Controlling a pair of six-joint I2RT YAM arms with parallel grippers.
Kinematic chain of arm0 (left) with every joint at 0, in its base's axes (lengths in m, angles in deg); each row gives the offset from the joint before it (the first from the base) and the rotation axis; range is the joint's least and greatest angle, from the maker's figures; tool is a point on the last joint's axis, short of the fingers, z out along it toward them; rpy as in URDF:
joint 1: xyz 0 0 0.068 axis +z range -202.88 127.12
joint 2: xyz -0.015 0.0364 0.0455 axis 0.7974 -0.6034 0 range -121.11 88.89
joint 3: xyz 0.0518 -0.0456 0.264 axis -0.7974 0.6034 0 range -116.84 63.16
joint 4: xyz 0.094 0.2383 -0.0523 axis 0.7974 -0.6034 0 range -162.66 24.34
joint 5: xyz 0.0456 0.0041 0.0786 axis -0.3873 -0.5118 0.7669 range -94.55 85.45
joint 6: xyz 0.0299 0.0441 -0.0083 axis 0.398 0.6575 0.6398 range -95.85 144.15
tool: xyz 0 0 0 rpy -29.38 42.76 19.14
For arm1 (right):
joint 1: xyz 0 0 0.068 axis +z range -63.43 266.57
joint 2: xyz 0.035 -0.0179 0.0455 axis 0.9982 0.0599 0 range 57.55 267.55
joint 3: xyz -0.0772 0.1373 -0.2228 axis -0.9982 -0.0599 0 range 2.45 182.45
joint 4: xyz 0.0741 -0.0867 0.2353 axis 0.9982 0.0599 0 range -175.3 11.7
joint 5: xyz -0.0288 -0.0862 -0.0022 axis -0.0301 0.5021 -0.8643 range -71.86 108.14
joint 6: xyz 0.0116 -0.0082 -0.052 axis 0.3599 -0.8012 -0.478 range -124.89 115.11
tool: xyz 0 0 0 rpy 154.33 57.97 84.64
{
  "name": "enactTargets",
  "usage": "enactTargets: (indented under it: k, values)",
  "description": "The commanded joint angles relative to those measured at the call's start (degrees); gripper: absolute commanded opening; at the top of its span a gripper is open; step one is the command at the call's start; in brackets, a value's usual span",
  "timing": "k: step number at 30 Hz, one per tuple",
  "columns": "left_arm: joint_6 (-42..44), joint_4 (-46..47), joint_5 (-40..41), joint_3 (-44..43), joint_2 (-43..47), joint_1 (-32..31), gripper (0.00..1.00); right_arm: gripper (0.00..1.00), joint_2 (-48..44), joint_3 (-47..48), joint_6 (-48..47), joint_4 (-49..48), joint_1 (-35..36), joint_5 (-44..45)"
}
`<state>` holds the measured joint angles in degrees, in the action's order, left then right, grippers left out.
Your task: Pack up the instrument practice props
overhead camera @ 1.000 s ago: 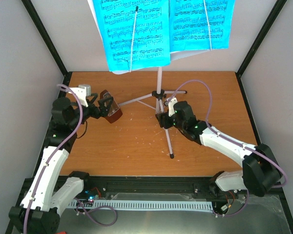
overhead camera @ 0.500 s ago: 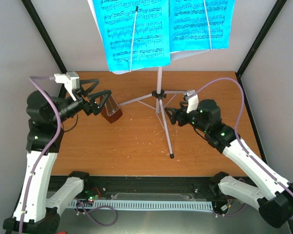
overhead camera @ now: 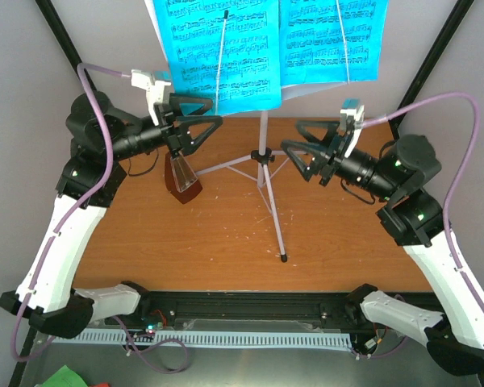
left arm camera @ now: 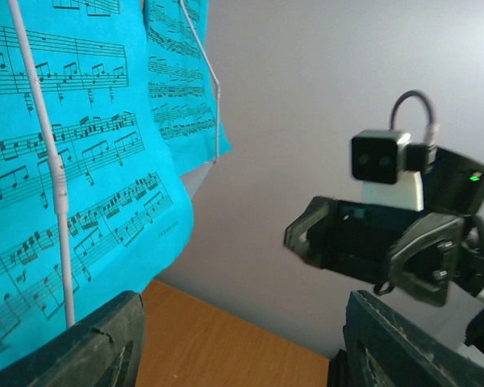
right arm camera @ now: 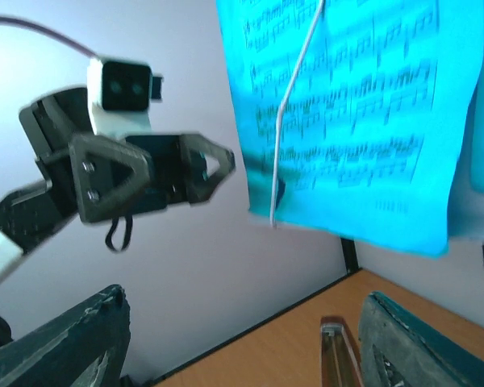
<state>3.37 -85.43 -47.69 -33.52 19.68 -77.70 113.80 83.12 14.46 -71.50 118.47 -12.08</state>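
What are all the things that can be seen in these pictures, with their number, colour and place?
sheet-music pages: two, cyan, side by side on the stand's desk at the far side, each behind a thin wire arm
music stand: one, pale silver, tripod legs spread on the middle of the table
metronome: one, dark red-brown pyramid with a clear cover, upright on the table, left of the stand
table: one, orange-brown wood
green object: one, bottom left corner, too little shows to name it
cables: purple, one along each arm
left gripper: black, open and empty, in the air near the left page's lower edge
right gripper: black, open and empty, in the air right of the stand's pole
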Motion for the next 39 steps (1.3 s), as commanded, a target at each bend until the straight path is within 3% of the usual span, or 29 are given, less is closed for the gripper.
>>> enactTargets:
  k: [1,5,9,13,24,39]
  values:
    - [0.4,-0.2,6.8,-4.9,-1.5,-2.1,0.67,0.76,5.0,9.2,1.4,2.2,-0.1,5.3]
    - [-0.7,-0.7,10.7,-7.2,-3.7,-2.3,0.67,0.76,8.3,10.8,1.5,0.6,-0.5,9.0]
    - [-1.3,-0.8,12.0,-9.9,-5.2,-2.3,0.66,0.74,14.1,16.6,3.5,1.5,-2.9,6.0]
    - [-2.8,-0.2,13.3,-11.2,-6.3,-2.3,0.58,0.71,17.5,21.2,4.6,3.1,-3.3,5.3]
    - [-6.1,2.1,11.6,-11.8,-8.6,-2.3,0.51,0.57,20.1,21.7,8.0,2.2,-4.0,4.8]
    - [-7.0,2.9,10.8,-13.9,-11.3,-2.3,0.43,0.48,22.4,22.3,10.3,-0.8,-4.0,1.9]
